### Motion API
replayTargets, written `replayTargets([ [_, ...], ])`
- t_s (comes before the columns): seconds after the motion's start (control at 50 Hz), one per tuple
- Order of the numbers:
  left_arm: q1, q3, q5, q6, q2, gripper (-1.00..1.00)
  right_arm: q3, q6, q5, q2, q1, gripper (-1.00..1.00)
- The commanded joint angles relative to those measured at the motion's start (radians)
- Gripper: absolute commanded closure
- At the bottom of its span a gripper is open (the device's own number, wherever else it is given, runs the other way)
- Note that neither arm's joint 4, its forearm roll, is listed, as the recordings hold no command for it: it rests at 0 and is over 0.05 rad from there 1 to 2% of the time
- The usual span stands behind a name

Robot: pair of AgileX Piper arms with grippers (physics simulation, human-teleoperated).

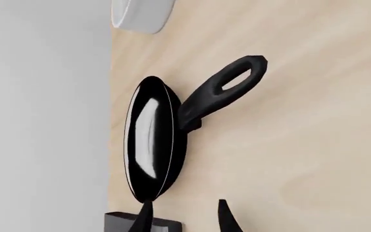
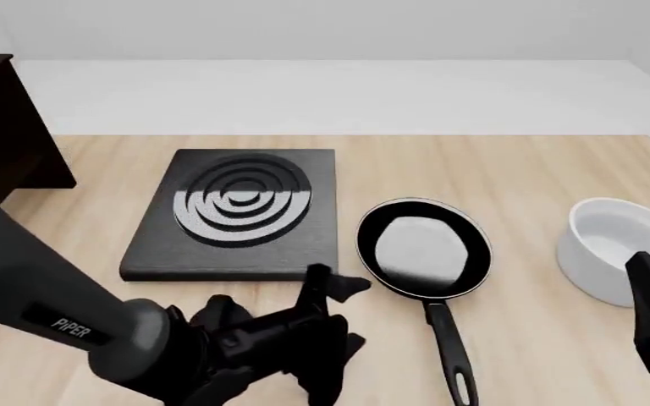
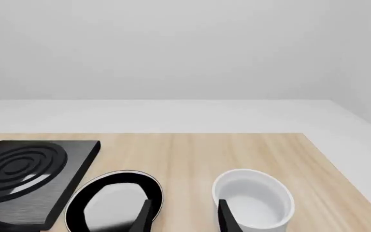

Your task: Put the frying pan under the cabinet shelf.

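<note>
Hotplate [image 2: 234,216] crowds frying pan [image 2: 425,249] leftward; handle (near side) stands clear.

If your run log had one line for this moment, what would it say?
frying pan: on table, beside hotplate | left gripper: open, near pan | right gripper: open, idle | cabinet shelf: far left

black frying pan [image 2: 423,249], white bowl [image 2: 613,251], ringed hotplate [image 2: 238,209].

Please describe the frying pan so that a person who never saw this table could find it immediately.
On the light wooden table, find the square black hotplate with concentric rings. Just to its right lies the round shallow black frying pan, with a white bowl further right. Only the pan has a long thin handle ending in a loop.
</note>
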Motion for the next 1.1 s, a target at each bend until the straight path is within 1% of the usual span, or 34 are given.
replayTargets([
  [0.02, -0.014, -0.047, 0.007, 0.022, 0.049, -1.0, 0.0, 0.0, 0.0, 0.0, 0.0, -1.0],
  [0.26, -0.032, -0.1, 0.017, 0.032, 0.095, -1.0, 0.0, 0.0, 0.0, 0.0, 0.0, -1.0],
  [0.54, -0.061, -0.182, 0.055, 0.048, 0.146, -1.0, 0.0, 0.0, 0.0, 0.0, 0.0, -1.0],
  [0.76, -0.083, -0.212, 0.089, 0.043, 0.156, -1.0, 0.0, 0.0, 0.0, 0.0, 0.0, -1.0],
  [0.9, -0.089, -0.235, 0.099, 0.055, 0.174, -1.0, 0.0, 0.0, 0.0, 0.0, 0.0, -1.0],
  [1.1, -0.118, -0.264, 0.119, 0.065, 0.191, -1.0, 0.0, 0.0, 0.0, 0.0, 0.0, -1.0],
])
